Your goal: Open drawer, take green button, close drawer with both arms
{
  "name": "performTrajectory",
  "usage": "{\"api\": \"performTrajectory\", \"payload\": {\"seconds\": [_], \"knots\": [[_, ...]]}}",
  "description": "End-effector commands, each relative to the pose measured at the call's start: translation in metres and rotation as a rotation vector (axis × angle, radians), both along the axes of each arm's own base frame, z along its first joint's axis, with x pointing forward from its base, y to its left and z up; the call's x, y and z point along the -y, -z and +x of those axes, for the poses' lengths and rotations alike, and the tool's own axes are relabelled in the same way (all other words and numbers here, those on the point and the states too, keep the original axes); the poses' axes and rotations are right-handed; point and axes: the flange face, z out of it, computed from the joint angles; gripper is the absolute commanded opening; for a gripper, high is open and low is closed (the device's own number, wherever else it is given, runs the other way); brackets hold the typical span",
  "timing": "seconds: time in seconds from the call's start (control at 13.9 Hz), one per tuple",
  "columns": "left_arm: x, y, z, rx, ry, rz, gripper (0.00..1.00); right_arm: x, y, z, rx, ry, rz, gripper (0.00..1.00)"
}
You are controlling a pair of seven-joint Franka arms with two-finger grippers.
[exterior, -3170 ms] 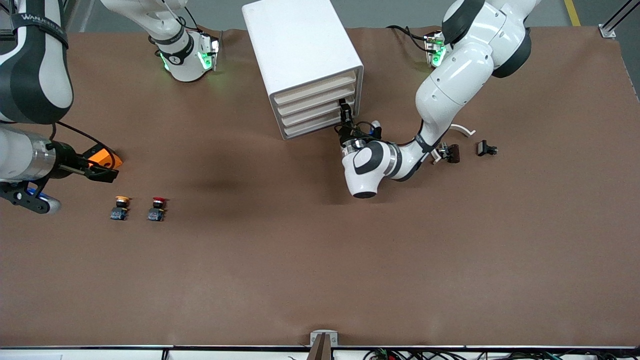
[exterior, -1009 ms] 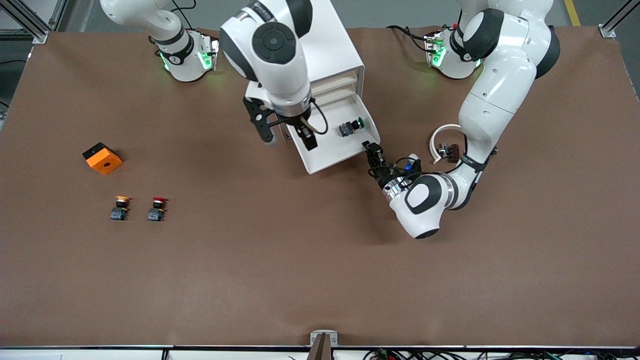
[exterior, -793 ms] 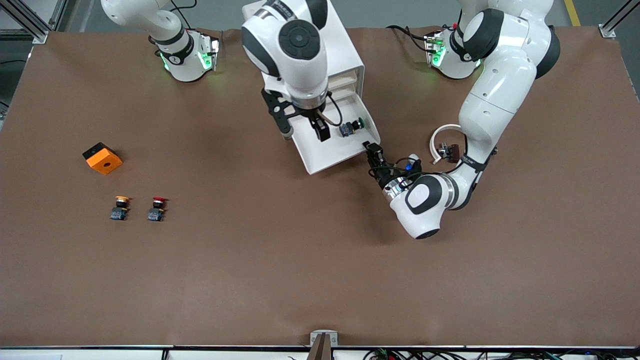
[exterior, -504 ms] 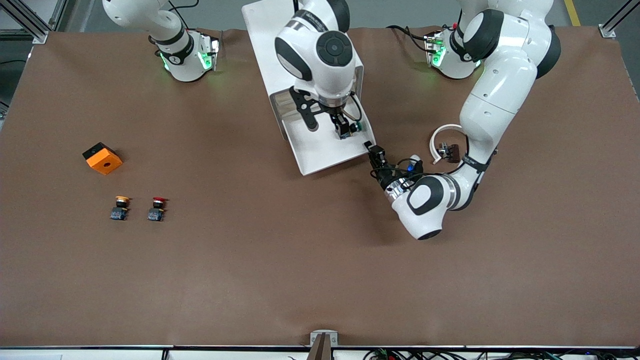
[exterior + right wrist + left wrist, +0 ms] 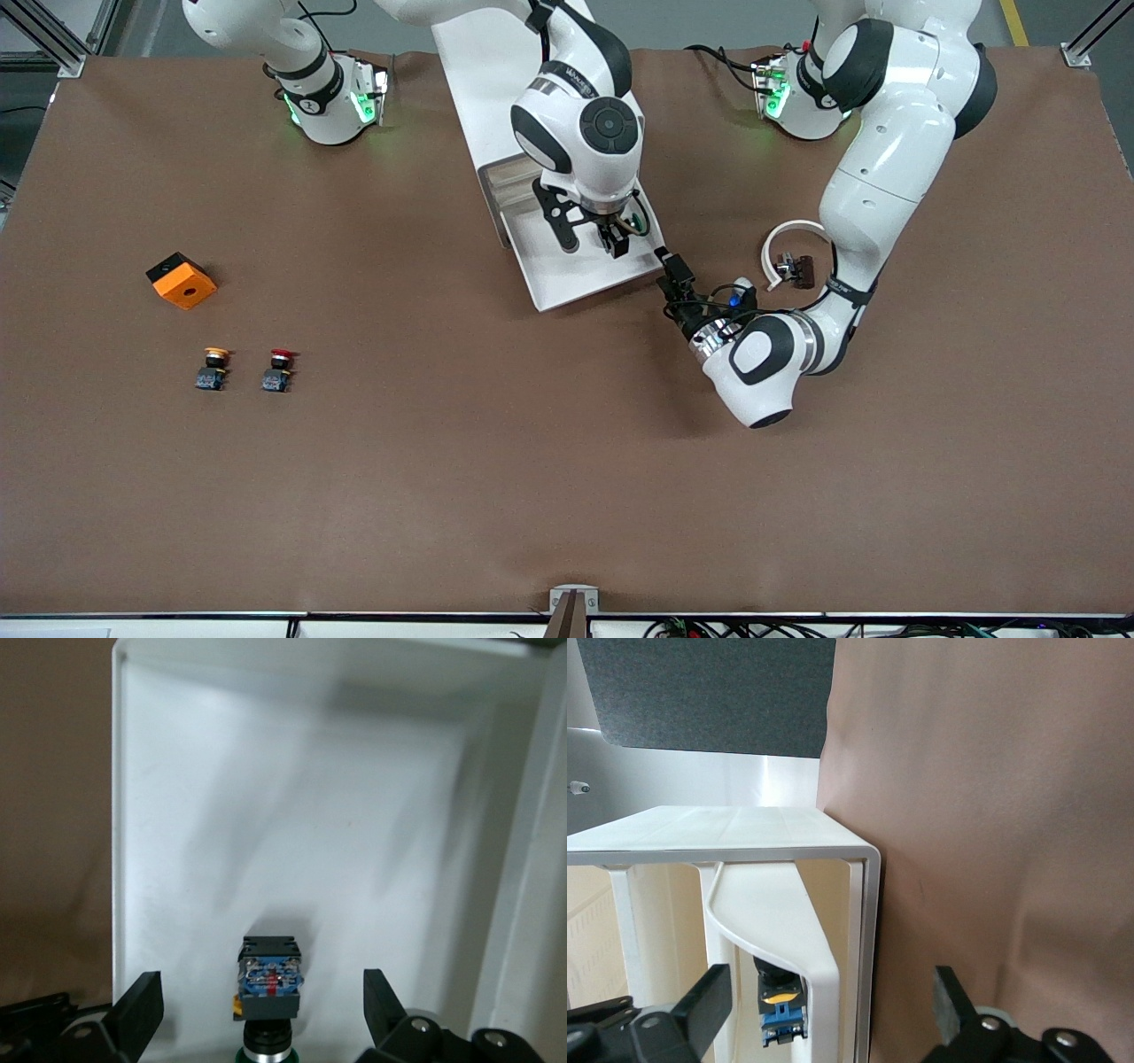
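The lowest drawer (image 5: 567,275) of the white cabinet (image 5: 483,71) is pulled out toward the front camera. My right gripper (image 5: 613,241) hangs low over its corner toward the left arm's end, open. In the right wrist view the gripper (image 5: 263,1014) straddles the button (image 5: 270,979), which lies on its side on the drawer floor (image 5: 266,815); its green cap (image 5: 266,1052) just shows. In the front view the right hand hides all but the button's green cap. My left gripper (image 5: 671,264) is open at the drawer's front corner. In the left wrist view the gripper (image 5: 828,1014) straddles the drawer front's handle (image 5: 788,939), and the button (image 5: 780,1005) shows through it.
An orange block (image 5: 182,281) lies toward the right arm's end. A yellow-orange-capped button (image 5: 213,367) and a red-capped button (image 5: 279,369) stand nearer the front camera than it. A white curved piece (image 5: 793,237) and a small dark part (image 5: 802,268) lie beside the left arm.
The left gripper has pulled the drawer out and then let go of it. The right arm has left the orange block, swung over the drawer and come down around the button.
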Motion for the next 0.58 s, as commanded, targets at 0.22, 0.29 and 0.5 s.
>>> {"api": "performTrajectory", "payload": {"seconds": [0.22, 0.29, 0.5], "knots": [[0.003, -0.009, 0.004, -0.004, -0.006, -0.032, 1.00, -0.018, 0.026, -0.009, 0.014, 0.024, 0.021, 1.00], [0.003, -0.011, 0.004, -0.001, -0.006, -0.035, 1.00, -0.020, 0.028, -0.011, 0.013, 0.019, 0.019, 1.00], [0.000, -0.020, 0.009, 0.040, 0.005, -0.091, 1.00, -0.023, 0.046, -0.017, 0.007, 0.002, -0.002, 1.00]]}}
